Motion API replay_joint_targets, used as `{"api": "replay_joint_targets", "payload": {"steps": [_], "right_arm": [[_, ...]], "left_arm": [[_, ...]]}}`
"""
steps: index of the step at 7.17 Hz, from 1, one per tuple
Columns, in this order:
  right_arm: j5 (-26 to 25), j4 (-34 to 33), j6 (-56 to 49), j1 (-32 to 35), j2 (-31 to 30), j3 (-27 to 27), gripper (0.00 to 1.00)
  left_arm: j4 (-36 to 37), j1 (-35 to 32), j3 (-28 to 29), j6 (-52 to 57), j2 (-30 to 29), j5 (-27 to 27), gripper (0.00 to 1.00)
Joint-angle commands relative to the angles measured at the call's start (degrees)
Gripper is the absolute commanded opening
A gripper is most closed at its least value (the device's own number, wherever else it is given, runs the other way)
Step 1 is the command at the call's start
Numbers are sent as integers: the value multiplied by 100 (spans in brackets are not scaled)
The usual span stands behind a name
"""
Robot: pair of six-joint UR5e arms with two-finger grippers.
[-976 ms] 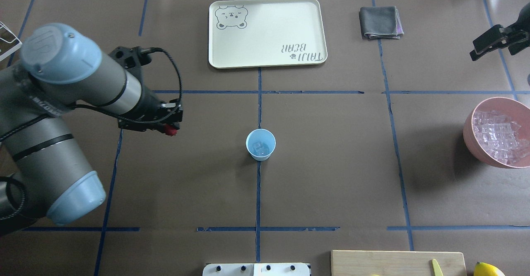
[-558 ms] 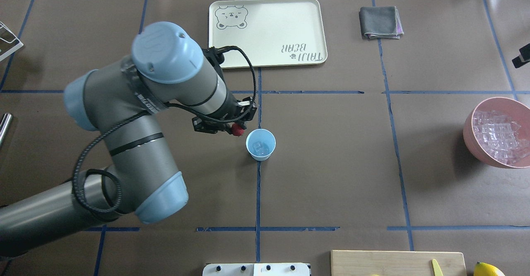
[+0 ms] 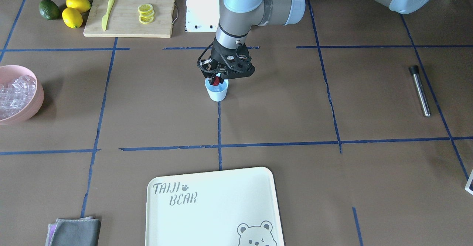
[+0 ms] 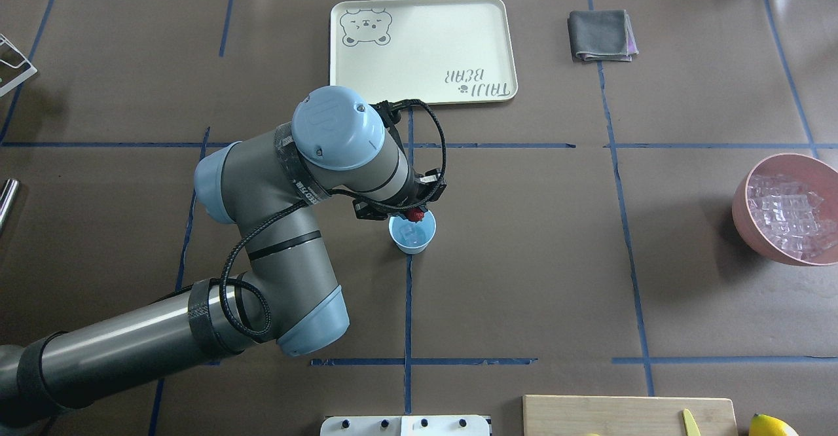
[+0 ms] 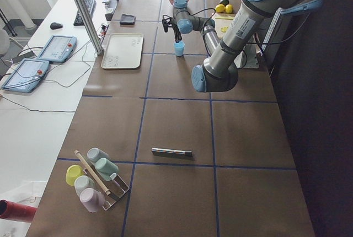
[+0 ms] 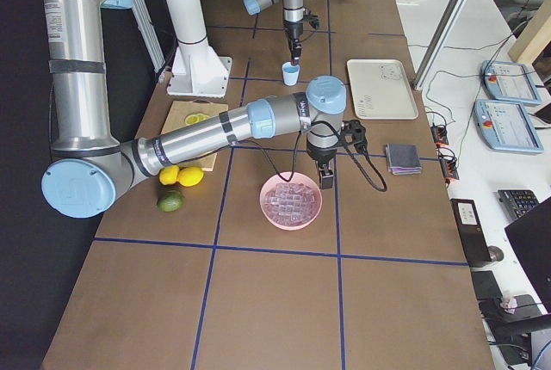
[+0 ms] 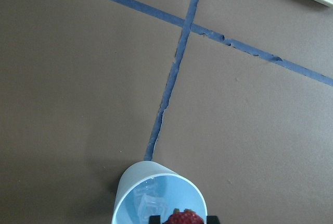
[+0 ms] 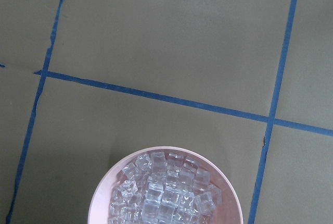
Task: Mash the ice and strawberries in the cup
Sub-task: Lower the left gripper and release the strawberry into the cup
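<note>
The pale blue cup (image 4: pixel 412 238) stands at the table's middle, with clear ice (image 4: pixel 410 232) in its bottom. My left gripper (image 4: pixel 413 214) is shut on the small dark red strawberry (image 4: pixel 414 214) and holds it just over the cup's far rim. The front view shows the strawberry (image 3: pixel 217 79) above the cup (image 3: pixel 217 92). The left wrist view shows the strawberry (image 7: pixel 183 217) over the cup (image 7: pixel 130 193) and ice (image 7: pixel 148 202). My right gripper (image 6: pixel 327 182) hangs by the pink bowl (image 6: pixel 291 215); I cannot tell whether it is open.
The pink bowl (image 4: pixel 743 210) full of ice cubes sits at the right edge. A cream tray (image 4: pixel 422 50) and a grey cloth (image 4: pixel 601 35) lie at the far side. A metal muddler (image 3: pixel 420 91), a cutting board (image 3: pixel 129 13) with lemon slices, lemons (image 3: pixel 75 11) lie around.
My left arm has swung right from the table's left side, carrying the strawberry to just over the cup. My right gripper has left the overhead view at the right.
</note>
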Motion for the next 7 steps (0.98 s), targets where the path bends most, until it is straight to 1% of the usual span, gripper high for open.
{"api": "replay_joint_targets", "payload": {"steps": [1,5,6,7], "right_arm": [[23,0,-46,66,-28,1,99],[23,0,-46,66,-28,-7,99],[23,0,-46,66,-28,-7,99],[23,0,-46,66,-28,-7,99]], "left_arm": [[-21,14,25,-11,-4,6,0],[-12,128,8,-20,22,6,0],[-12,137,8,-20,22,6,2],[-4,146,17,-3,22,6,12]]}}
